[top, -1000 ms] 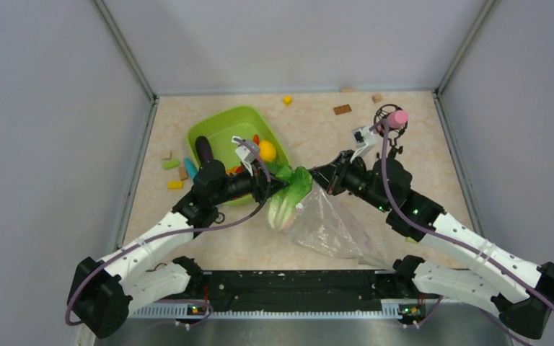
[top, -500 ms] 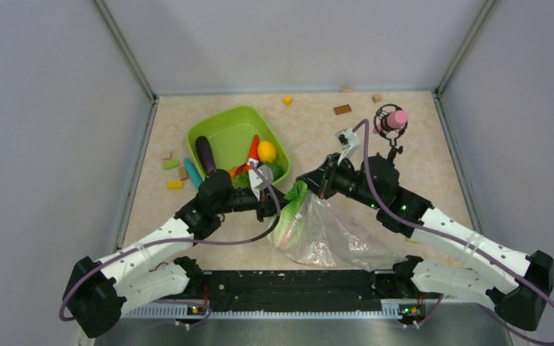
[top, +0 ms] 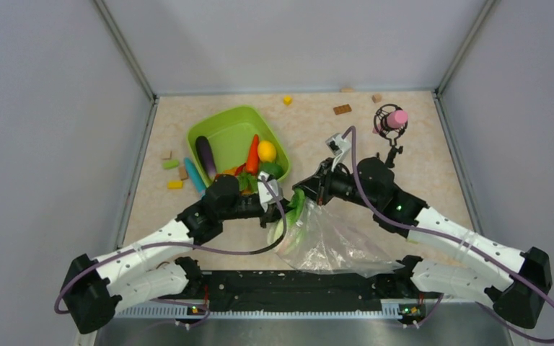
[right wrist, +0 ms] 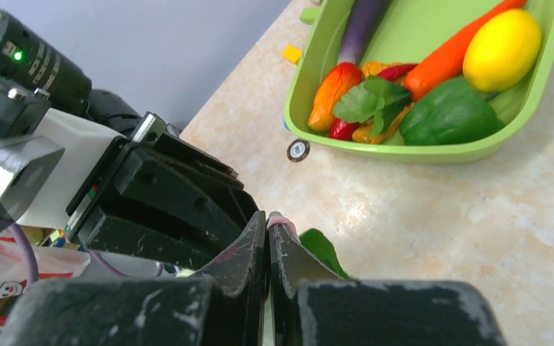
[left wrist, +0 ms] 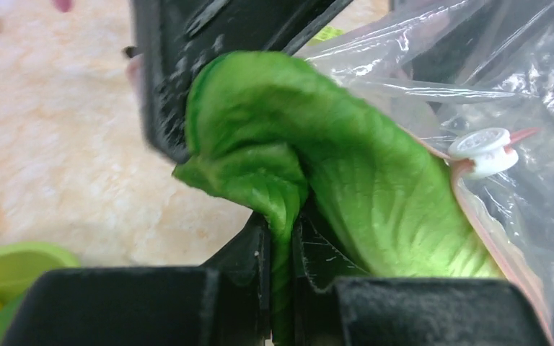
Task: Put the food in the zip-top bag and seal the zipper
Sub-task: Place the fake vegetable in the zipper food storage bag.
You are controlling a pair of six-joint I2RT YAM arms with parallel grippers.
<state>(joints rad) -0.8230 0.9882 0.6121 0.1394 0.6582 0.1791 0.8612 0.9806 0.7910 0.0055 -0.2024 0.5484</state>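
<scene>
Now, cabbage (left wrist: 375,187) lying near-to-far, leaves far — left gripper (left wrist: 281,234) pinching it; right gripper (right wrist: 267,225) clamping zipper (left wrist: 494,241)

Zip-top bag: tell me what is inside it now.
The cabbage lies partly inside the zip-top bag: pale lower end in, green leafy top out of the mouth, pinched by the left gripper. No other food shows through the plastic, though crinkles and glare blur parts.

In the tray (top: 223,114) lie eggplant (top: 205,156), carrot (top: 252,151), lemon (top: 266,151) and pepper (top: 273,170). Building blocks (top: 172,164) lie left of the tray; another block (top: 342,109) lies behind it, rightward. The zip-top bag (top: 332,241) lies before the tray, rightward; the cabbage (top: 293,207) sits partly in its mouth, tray side.
</scene>
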